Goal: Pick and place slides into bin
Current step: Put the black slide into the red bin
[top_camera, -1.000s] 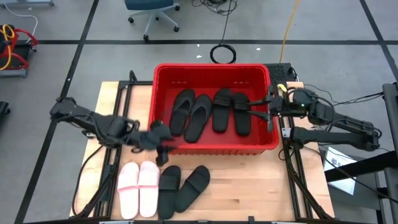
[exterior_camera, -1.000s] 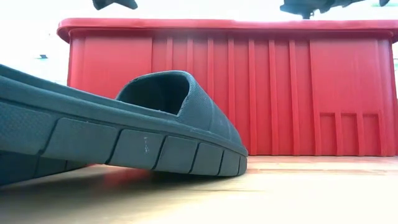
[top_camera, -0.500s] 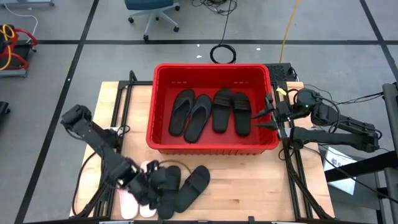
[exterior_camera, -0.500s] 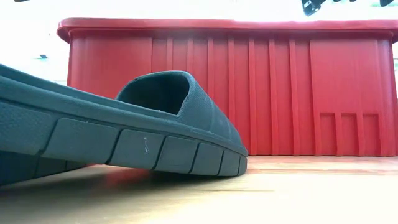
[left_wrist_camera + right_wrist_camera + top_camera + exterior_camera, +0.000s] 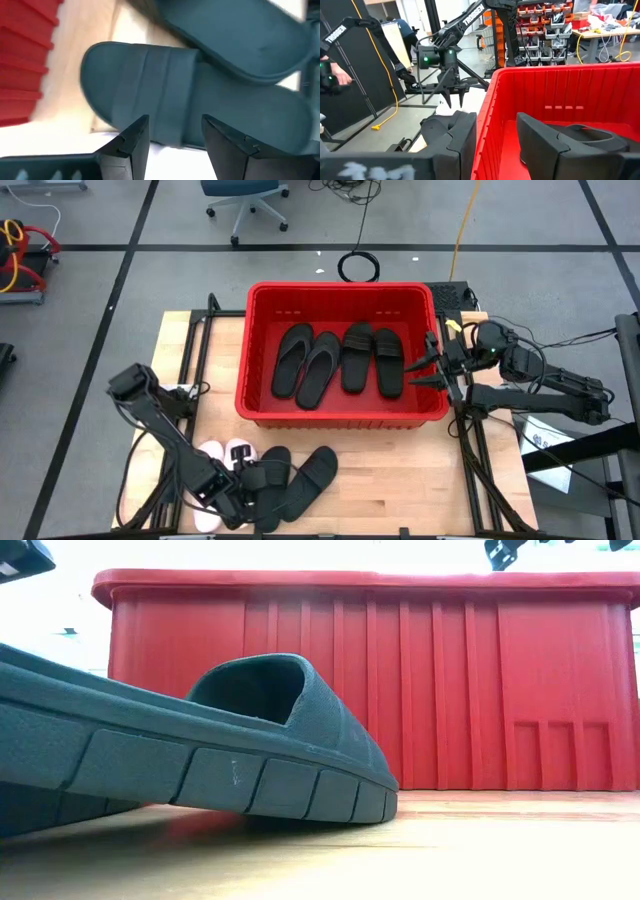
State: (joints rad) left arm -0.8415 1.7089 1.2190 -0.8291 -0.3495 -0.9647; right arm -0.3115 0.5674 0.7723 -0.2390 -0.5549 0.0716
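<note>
The red bin (image 5: 250, 395) holds several black slides (image 5: 340, 360) lying flat on its floor. On the table in front of it lie a pale pink pair (image 5: 210, 453) and two black wide-strap slides (image 5: 312, 472), soles down. My left gripper (image 5: 256, 485) hangs open over the left black slide (image 5: 165, 85), fingers pointing steeply down on either side of its strap, short of it. My right gripper (image 5: 432, 366) is open and level at the bin's right rim (image 5: 492, 95), both fingers reaching in over the wall.
The low view is filled by a black slide (image 5: 200, 740) close up, with the bin's ribbed wall (image 5: 450, 690) behind. Bare wood lies at the table's near right (image 5: 400, 480). Cables and a paper sheet (image 5: 540, 435) lie by the right arm's base.
My left gripper has swung from the bin's near left wall toward the table's near edge and down, turning as it went. It now hangs over the slides on the table. My right gripper has rolled about its own line at the bin's right rim. No slide has moved.
</note>
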